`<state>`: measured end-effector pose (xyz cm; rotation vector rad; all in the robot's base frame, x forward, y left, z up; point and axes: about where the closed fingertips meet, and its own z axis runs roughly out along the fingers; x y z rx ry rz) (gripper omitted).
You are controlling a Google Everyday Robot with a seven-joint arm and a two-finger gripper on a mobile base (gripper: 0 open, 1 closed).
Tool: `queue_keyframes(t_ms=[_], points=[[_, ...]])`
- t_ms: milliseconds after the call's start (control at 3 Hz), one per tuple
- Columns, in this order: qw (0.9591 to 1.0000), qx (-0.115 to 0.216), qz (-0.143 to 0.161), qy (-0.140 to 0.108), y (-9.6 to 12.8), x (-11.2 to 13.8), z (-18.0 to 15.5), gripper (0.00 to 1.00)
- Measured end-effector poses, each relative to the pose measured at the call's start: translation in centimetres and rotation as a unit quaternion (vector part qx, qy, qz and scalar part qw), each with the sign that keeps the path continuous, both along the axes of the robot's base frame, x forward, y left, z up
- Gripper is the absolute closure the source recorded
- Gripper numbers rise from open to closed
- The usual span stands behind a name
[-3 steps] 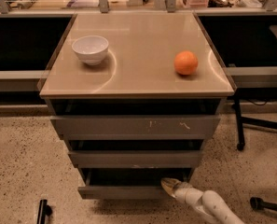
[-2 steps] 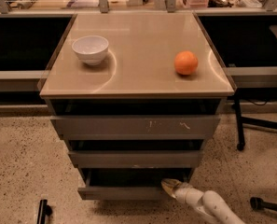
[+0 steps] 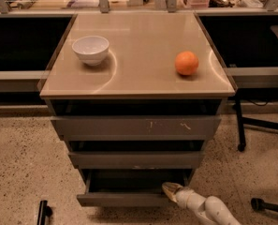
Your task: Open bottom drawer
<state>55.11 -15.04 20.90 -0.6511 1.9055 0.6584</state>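
The bottom drawer [image 3: 124,199] is seen partly drawn out at the foot of a three-drawer cabinet [image 3: 138,74], above a speckled floor. The gripper [image 3: 172,189] is pressed against the right end of the drawer front's upper edge; how wide it is set cannot be told. A white bowl [image 3: 90,48] and an orange [image 3: 186,63] are set well apart on top.

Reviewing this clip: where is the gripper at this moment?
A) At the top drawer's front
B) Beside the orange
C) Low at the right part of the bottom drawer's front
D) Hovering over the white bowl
C: the gripper sits near the floor at the right part of the bottom drawer front, well below the white bowl and the orange on the cabinet top.
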Motion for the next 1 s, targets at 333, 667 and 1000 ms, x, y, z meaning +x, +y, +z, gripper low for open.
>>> queue_keyframes(t_ms=[333,667,1000], points=[[0.9996,-0.024,-0.003,0.011,-1.35,1.75,-0.08,1.0],[0.9996,-0.025,-0.002,0.012,-1.33,1.78,-0.11,1.0],[0.9984,-0.049,0.015,0.023,-0.48,1.6,-0.83,1.0]])
